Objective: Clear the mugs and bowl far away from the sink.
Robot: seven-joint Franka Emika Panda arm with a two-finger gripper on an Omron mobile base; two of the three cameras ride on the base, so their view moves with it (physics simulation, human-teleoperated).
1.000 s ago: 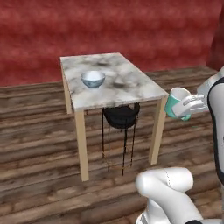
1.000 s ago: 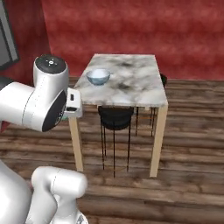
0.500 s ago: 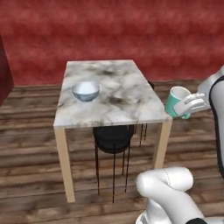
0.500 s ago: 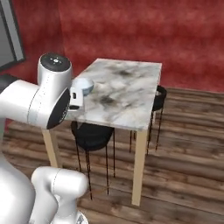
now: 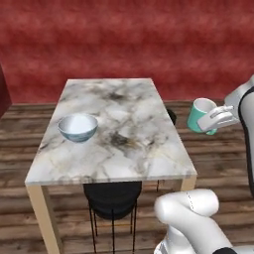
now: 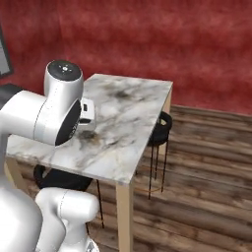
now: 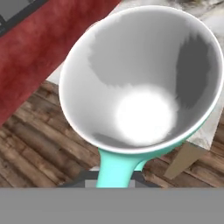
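We see the white arm's two-finger gripper (image 5: 214, 120) held in the air to the right of the marble-topped wooden surface (image 5: 124, 144), well above the brown plank floor (image 5: 218, 163); its jaws are nearly closed, pinched on the small teal-green mug with the white inside (image 5: 201, 115), which they hold at its side with the mouth up, tilted back toward the gripper; in the hand view that same mug (image 7: 144, 83) looms close, its white interior facing us, its teal handle pointing down toward the jaws, and a corner of the marble top with one wooden leg showing beyond its rim; the mug touches nothing but the jaws and hangs just off the right edge of the surface, apart from it; on the left half of the surface stands the round, wide bowl, white inside and pale blue outside (image 5: 78, 127), upright and well apart from the mug; a black round stool (image 5: 113, 198) sits tucked under the near edge of the surface, and a second dark stool (image 6: 161, 129) stands at its right side; a deep red wall (image 5: 124, 44) closes the scene behind.
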